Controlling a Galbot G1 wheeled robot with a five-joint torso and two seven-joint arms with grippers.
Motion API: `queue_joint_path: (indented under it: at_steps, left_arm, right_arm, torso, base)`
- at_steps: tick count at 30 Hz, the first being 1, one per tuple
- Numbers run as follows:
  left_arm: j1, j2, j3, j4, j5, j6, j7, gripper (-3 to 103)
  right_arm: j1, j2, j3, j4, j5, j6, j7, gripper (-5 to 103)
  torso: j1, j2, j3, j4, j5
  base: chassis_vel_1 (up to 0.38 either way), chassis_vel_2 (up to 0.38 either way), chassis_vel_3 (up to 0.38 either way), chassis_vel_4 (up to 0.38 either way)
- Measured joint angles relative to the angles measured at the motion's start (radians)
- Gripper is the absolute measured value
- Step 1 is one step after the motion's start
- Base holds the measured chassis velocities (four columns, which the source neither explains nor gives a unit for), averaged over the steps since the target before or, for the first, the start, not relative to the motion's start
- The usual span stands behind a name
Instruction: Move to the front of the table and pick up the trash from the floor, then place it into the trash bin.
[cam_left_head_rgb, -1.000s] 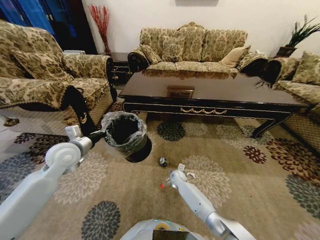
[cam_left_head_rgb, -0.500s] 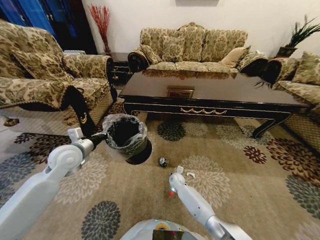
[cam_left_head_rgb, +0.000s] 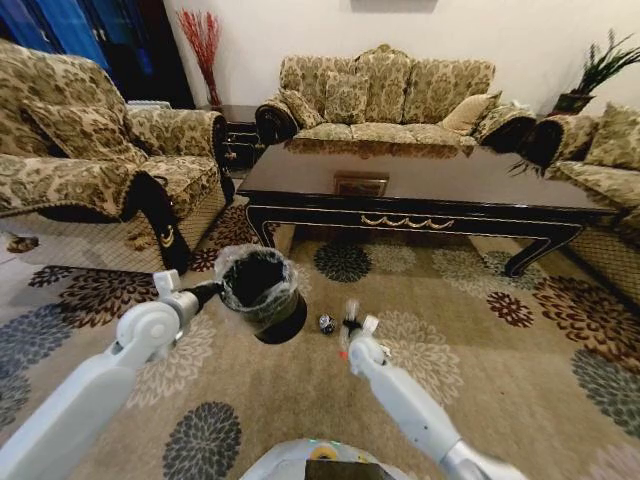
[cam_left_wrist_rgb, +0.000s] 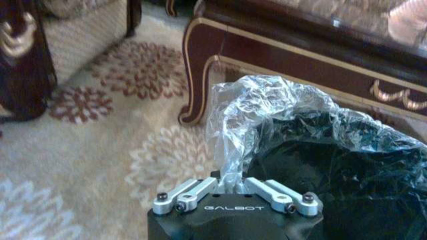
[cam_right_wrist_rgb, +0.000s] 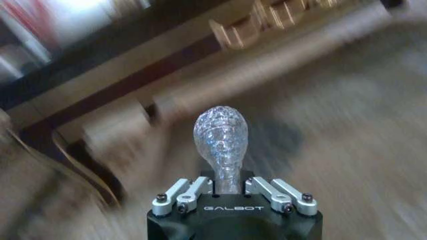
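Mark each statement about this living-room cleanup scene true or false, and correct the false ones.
1. The left gripper pinches the plastic liner of the small round black trash bin. True.
2. The right gripper holds nothing. False: it grips a clear plastic bottle by its neck.
3. The dark shiny crumpled ball is inside the bin. False: it lies on the patterned carpet.
4. The long glossy dark brown coffee table stands beyond the bin. True.
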Motion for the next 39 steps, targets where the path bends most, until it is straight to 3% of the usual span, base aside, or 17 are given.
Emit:
queue_joint_path:
  at_steps: [3,4,6,9,17,19,28,34,39]
  left_arm:
    - [-0.001,0.008,0.042,0.009,0.001,-0.002,0.0,4]
    - [-0.001,0.008,0.042,0.009,0.001,-0.002,0.0,4]
    - [-0.003,0.022,0.071,0.014,0.001,-0.003,-0.002,4]
    - [-0.006,0.033,0.093,0.018,0.004,-0.003,-0.003,4]
    - [-0.057,0.069,0.167,0.052,0.003,-0.014,0.004,4]
    - [-0.067,0.071,0.168,0.069,-0.006,-0.018,0.01,4]
    - [-0.082,0.055,0.144,0.098,-0.017,-0.019,0.013,4]
    - [-0.08,0.058,0.128,0.096,-0.022,-0.019,0.014,4]
    - [-0.077,0.062,0.118,0.091,-0.023,-0.019,0.014,4]
  right_arm:
    - [0.07,-0.036,-0.005,0.036,0.012,0.088,-0.095,20]
    - [0.07,-0.036,-0.005,0.036,0.012,0.088,-0.095,20]
    - [0.124,-0.051,-0.019,0.05,0.014,0.161,-0.186,20]
    - [0.157,-0.051,-0.032,0.065,0.019,0.199,-0.244,20]
    - [0.226,0.019,-0.122,0.131,0.07,0.297,-0.373,20]
    - [0.258,0.061,-0.199,0.133,0.076,0.326,-0.417,20]
    - [0.288,0.127,-0.377,0.065,0.04,0.362,-0.482,20]
    - [0.28,0.131,-0.394,0.043,0.019,0.365,-0.482,17]
    - [0.279,0.119,-0.389,0.046,0.014,0.367,-0.48,37]
  torso:
    - [0.0,0.0,0.0,-0.0001,-0.0001]
    - [0.0,0.0,0.0,-0.0001,-0.0001]
    - [0.0,0.0,0.0,0.0,0.0]
    - [0.0,0.0,0.0,0.0001,0.0]
    - [0.0,0.0,0.0,0.0,-0.0002]
    - [0.0,0.0,0.0,0.0,-0.0001]
    - [0.0,0.0,0.0,0.0,-0.0002]
    - [0.0,0.0,0.0,-0.0001,-0.0002]
    - [0.0,0.0,0.0,-0.0001,-0.0001]
  base:
    - [0.0,0.0,0.0,0.0]
    - [0.0,0.0,0.0,0.0]
    - [0.0,0.0,0.0,0.0]
    - [0.0,0.0,0.0,0.0]
    - [0.0,0.0,0.0,0.0]
    - [0.0,0.0,0.0,0.0]
    - [0.0,0.0,0.0,0.0]
    - [0.0,0.0,0.0,0.0]
    - [0.0,0.0,0.0,0.0]
